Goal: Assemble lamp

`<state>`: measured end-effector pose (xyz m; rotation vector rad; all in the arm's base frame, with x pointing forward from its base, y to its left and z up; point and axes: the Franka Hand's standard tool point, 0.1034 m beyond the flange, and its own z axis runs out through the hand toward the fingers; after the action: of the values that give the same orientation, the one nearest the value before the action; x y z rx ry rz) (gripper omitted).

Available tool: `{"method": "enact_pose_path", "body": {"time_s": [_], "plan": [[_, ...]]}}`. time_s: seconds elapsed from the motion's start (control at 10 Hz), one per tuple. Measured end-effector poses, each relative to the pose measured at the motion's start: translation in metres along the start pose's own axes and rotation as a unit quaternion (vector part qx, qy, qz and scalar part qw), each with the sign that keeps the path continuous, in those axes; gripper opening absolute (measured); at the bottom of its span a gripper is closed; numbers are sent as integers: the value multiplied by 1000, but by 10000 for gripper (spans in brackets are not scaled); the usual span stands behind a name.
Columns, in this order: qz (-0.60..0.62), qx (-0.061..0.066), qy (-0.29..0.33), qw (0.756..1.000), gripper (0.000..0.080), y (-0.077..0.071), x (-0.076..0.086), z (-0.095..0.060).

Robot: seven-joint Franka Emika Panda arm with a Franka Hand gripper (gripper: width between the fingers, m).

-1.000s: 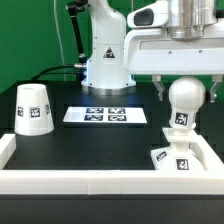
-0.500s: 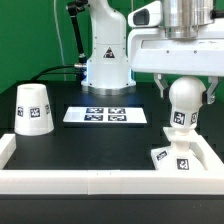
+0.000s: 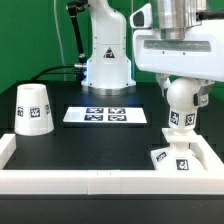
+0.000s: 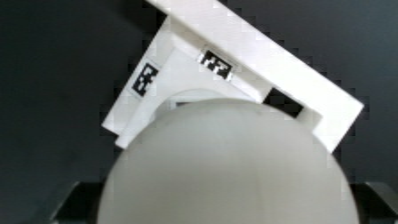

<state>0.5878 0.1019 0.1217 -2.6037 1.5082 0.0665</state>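
Observation:
My gripper (image 3: 184,92) is shut on the round white bulb (image 3: 181,103) and holds it upright, neck down, on the flat square base (image 3: 174,157) at the exterior view's right. The neck's tagged end sits on the base's socket. In the wrist view the bulb (image 4: 222,165) fills most of the picture, with the base (image 4: 240,75) and its tags behind it. My fingers (image 4: 66,205) show only as dark edges beside the bulb. The tapered shade (image 3: 33,108) stands on the black table at the exterior view's left.
The marker board (image 3: 107,116) lies flat in the middle of the table. A white raised rim (image 3: 80,181) borders the table's front and sides. The robot's white base (image 3: 107,55) stands at the back.
My gripper and the bulb have turned in place. The shade and base have not moved.

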Motion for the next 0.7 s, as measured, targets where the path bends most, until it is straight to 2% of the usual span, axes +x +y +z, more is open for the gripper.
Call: {"method": "enact_pose_path", "body": {"time_s": [0.1, 0.5, 0.6, 0.7], "plan": [[28, 6, 3, 1000, 580, -1, 0, 0], [125, 12, -7, 992, 580, -5, -6, 1], [114, 12, -7, 993, 580, -5, -6, 1], [109, 12, -7, 994, 671, -5, -7, 1]]}}
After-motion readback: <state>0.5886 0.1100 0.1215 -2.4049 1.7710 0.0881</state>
